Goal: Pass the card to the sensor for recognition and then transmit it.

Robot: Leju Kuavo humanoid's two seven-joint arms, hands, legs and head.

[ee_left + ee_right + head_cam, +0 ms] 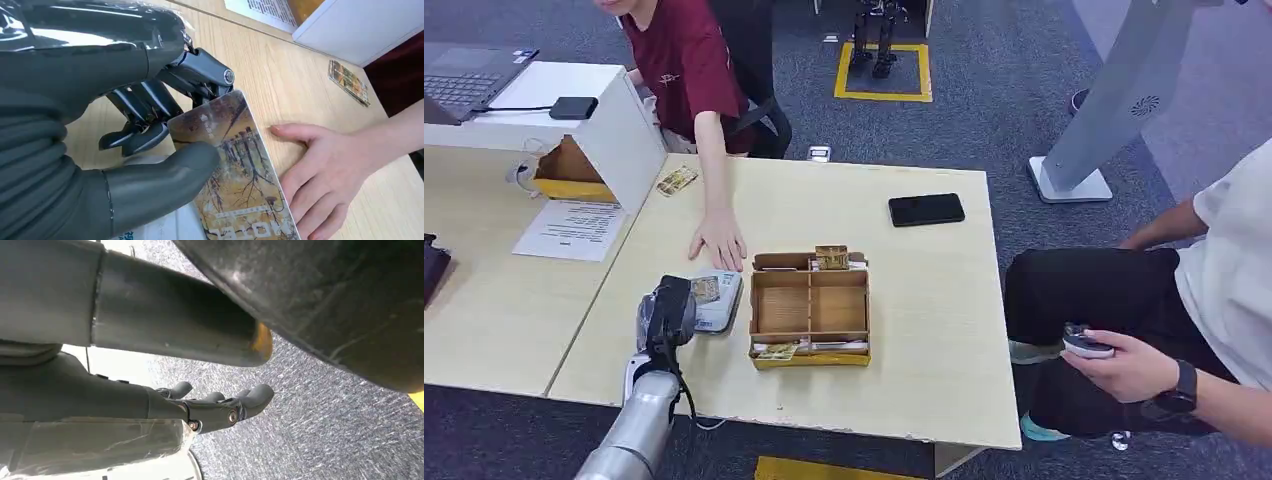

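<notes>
Holding the card point(240, 175) between thumb and fingers, the left hand point(667, 312) hovers at the table's point(924, 300) near edge, with the card over the pale sensor point(724, 310) that lies flat just at 9 o'clock of the box point(810, 308). In the left wrist view the thumb point(165, 175) presses on the card's printed face while the darker fingers point(145, 107) back it from behind; that pinch near one end leaves most of the card free, probably so its face can be offered to the reader. The card looks tilted, not yet laid flat, so I judge recognition is the step in hand.

A person's hand point(720, 242) rests palm-down on the table at 12 o'clock of the sensor, fingertips close to the card's edge in the wrist view, likely waiting to receive it once it is read.

The right hand point(220, 402) hangs over grey carpet, fingers loosely spread and slightly curled, holding nothing.

The box holds more cards along its far and near rims. A dark phone point(926, 209) lies at 1 o'clock, well apart.
</notes>
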